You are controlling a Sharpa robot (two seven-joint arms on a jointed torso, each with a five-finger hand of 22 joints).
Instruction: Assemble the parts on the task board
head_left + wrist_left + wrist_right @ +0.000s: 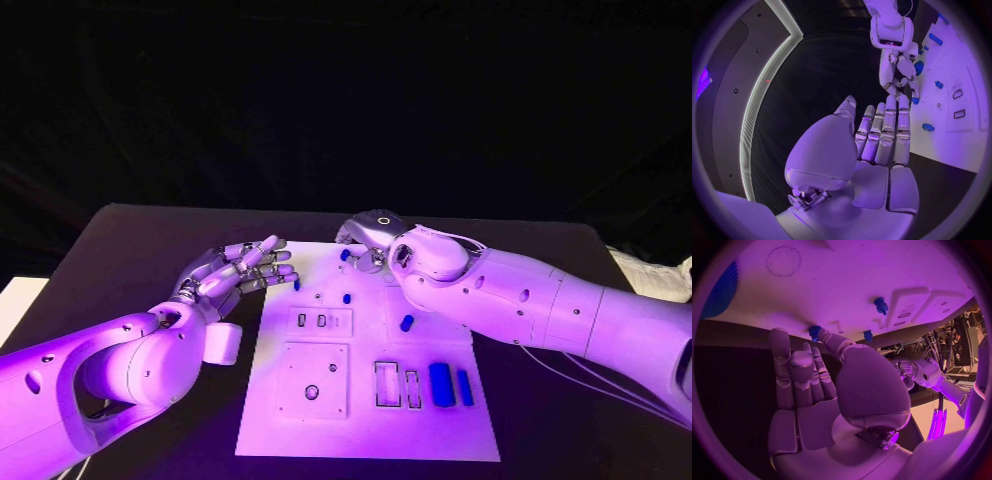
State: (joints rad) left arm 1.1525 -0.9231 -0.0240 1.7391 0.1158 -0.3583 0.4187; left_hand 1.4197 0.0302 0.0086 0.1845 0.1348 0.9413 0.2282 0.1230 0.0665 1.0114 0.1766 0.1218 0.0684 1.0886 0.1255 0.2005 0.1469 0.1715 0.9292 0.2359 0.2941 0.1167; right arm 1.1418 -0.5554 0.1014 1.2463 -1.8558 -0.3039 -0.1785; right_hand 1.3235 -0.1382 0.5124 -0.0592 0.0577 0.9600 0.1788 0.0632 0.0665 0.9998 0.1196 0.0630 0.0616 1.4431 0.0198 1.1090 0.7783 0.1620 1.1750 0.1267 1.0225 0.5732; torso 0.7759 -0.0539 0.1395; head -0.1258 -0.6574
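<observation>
While the left arm reaches in low over the table's left side, the left hand [238, 268] hovers just off the task board's [433, 420] left edge, fingers straight, lying side by side, holding nothing. The left wrist view confirms it: the left hand [879, 135] has flat extended fingers with the thumb held apart, nothing in the palm, black table under it and the board edge just beside the fingertips.

The task board lies mid-table. On it: small blue pegs at the far end near both hands [346, 254], one more mid-board [407, 322], and two long blue bars [441, 384] standing beside rectangular slots at the near right.

The right arm comes across the board's far right corner, with the right hand [369, 240] bent down over the far edge. From the head view I cannot tell its grip; the wrist blocks it. In the right wrist view, the right hand [804, 375] has fingers partly curled, one bent in toward the palm, with one fingertip touching a small blue peg [814, 331] at the board edge; nothing is clamped. That view also shows another peg standing upright [880, 304] further in on the board.
</observation>
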